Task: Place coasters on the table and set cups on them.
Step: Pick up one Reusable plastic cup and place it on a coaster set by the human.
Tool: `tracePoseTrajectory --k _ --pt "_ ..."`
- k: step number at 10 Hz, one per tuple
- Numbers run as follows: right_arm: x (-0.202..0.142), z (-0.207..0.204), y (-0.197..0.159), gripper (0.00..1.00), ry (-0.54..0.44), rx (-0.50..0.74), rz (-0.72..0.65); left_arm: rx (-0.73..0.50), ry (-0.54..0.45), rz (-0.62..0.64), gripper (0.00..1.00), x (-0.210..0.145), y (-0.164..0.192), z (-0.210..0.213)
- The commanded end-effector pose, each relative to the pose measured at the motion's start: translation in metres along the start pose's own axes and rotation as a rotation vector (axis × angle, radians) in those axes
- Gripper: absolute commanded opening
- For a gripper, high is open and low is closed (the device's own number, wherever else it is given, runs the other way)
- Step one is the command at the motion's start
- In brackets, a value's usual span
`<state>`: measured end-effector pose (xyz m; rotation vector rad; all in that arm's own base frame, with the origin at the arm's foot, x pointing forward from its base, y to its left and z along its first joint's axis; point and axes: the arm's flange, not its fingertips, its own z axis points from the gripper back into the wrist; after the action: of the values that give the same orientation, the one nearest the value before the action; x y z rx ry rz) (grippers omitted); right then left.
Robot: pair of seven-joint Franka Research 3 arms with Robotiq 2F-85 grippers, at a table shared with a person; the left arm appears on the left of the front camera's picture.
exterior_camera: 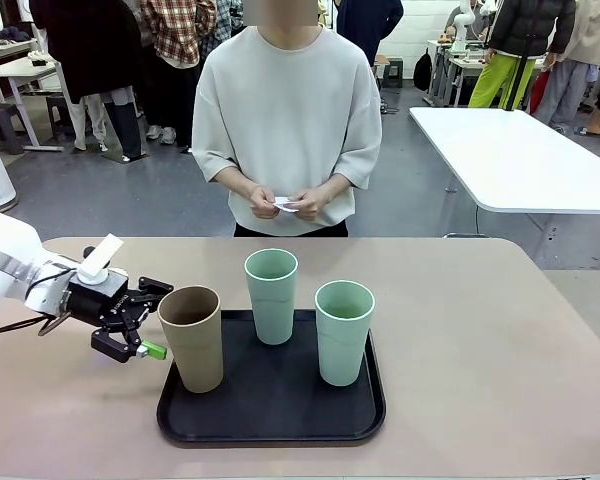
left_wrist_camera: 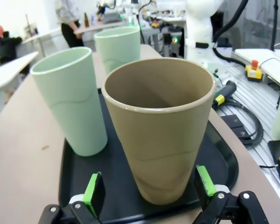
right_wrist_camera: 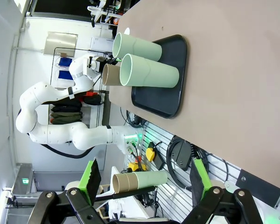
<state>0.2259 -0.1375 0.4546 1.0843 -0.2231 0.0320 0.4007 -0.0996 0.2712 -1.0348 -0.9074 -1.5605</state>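
While poised at the brown cup's [exterior_camera: 192, 340] nine o'clock, stood with left gripper [exterior_camera: 155, 318] jaws apart; right gripper [right_wrist_camera: 144, 175] jaws likewise apart.

Front view, upper centre: the person's hands [exterior_camera: 263, 200] hold a white scrap [exterior_camera: 286, 204] too small to identify. The left arm [exterior_camera: 5, 265] is cut off at left.

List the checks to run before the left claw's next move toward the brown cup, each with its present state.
1. Left claw open: ok.
2. Brown cup upright, in line with the claw: ok.
3. Rear mint cup apart from the brown one: ok.
4. Coasters on the table: not ok; they are in the person's hands.
5. Right claw open: ok.
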Motion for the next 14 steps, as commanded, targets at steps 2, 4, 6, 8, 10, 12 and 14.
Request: tracePoseTrajectory --k 2,4,6,8,10,12,14 --pt "0.002 0.0 -0.001 1.0 -0.006 0.02 0.014 -0.008 -0.031 -0.041 1.0 -0.005 0.004 -0.018" --pt "0.002 0.0 -0.001 1.0 -0.006 0.02 0.014 -0.014 -0.037 -0.021 1.0 -0.005 0.006 -0.023" --pt "0.002 0.0 -0.001 1.0 -0.006 0.02 0.014 -0.033 -0.062 -0.035 1.0 -0.006 0.008 -0.034" --pt "0.002 0.0 -0.001 1.0 -0.006 0.02 0.014 -0.062 -0.078 -0.029 1.0 -0.008 0.01 -0.042" --pt "0.002 0.0 -0.001 1.0 -0.006 0.02 0.014 -0.098 -0.061 -0.011 1.0 -0.011 0.008 -0.045" --pt "0.002 0.0 -0.001 1.0 -0.006 0.02 0.014 -0.121 -0.058 -0.003 1.0 -0.011 0.007 -0.047" --pt "0.002 0.0 -0.001 1.0 -0.006 0.02 0.014 -0.146 -0.065 -0.005 1.0 -0.013 0.006 -0.055"
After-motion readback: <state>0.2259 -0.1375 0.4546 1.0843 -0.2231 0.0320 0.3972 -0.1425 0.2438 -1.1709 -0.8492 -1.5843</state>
